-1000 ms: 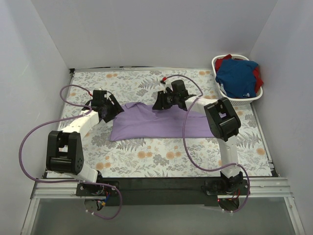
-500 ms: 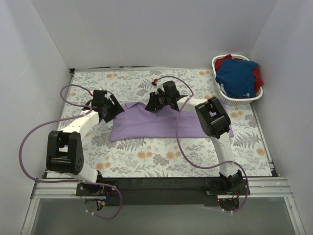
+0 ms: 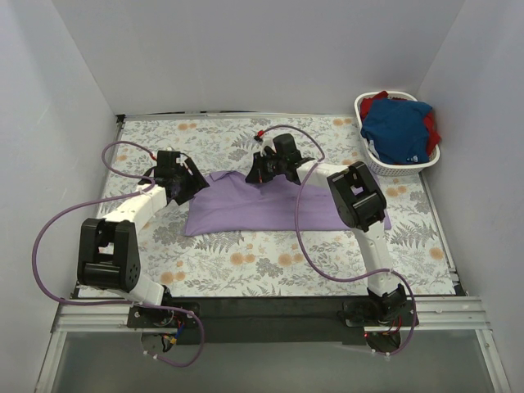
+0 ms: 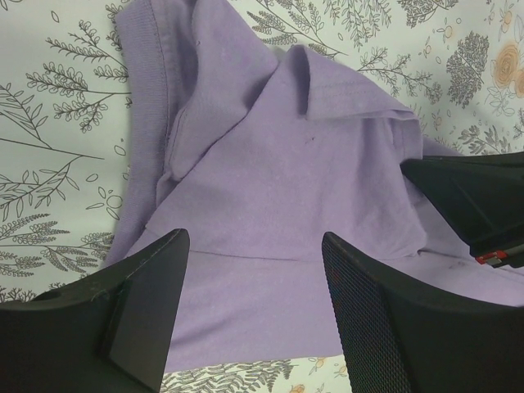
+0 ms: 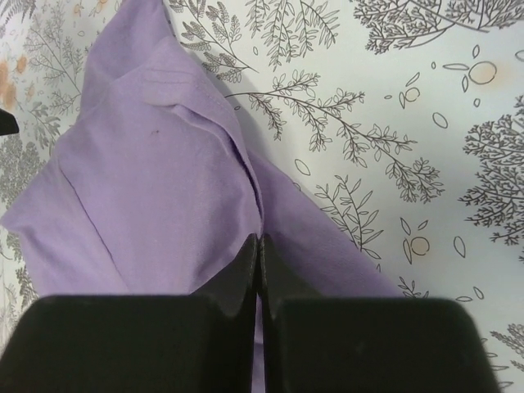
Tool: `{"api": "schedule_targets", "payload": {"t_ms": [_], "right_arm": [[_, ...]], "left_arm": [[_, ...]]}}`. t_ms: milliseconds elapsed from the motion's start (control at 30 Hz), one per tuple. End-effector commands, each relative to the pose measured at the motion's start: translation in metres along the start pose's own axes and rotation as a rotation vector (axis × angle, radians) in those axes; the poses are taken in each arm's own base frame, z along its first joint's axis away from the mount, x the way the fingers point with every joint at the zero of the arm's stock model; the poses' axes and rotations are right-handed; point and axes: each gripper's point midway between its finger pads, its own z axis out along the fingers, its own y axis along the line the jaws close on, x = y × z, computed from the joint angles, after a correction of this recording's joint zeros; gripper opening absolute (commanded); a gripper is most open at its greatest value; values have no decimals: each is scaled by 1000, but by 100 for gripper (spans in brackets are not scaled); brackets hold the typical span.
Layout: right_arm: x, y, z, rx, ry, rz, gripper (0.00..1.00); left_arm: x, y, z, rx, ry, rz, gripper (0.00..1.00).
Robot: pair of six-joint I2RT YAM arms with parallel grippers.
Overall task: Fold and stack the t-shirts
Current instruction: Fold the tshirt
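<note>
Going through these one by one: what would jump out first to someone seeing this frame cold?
The lavender t-shirt lies rumpled across the middle of the floral table, with both arms reaching to its far edge. The right tool is shut on a fold there, and the left tool is open over the shirt's left end. In the far right corner, a white laundry basket holds a blue t-shirt heaped over a red t-shirt.

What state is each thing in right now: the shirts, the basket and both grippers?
lavender t-shirt: lying on the table, creased, not neatly folded.
blue t-shirt: bunched in the basket, unfolded.
red t-shirt: bunched in the basket, mostly under the blue one.
laundry basket: upright, holding two shirts.
left gripper: jaws open, holding nothing.
right gripper: jaws shut on a fold of the lavender t-shirt.
</note>
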Motion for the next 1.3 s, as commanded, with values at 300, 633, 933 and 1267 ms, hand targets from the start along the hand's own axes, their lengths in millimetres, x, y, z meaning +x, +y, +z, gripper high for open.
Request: {"api": "schedule_targets", "payload": {"t_ms": [300,633,933,1267], "right_arm": [[-62,19,-28,203,-13,-358,1],[-64,-3,-37,421,10,-381,38],[-48,4,-55,126,-20,-90,36],[-32,-3,-41,6,-30,27,30]], "left_arm": [[-4,-6,-3,18,-21,16,64],[-6,-4,-3,8,-29,15,64],[-26,-13,10,-15,-44,28,65],[-49,-44,81,16,78,134,63]]}}
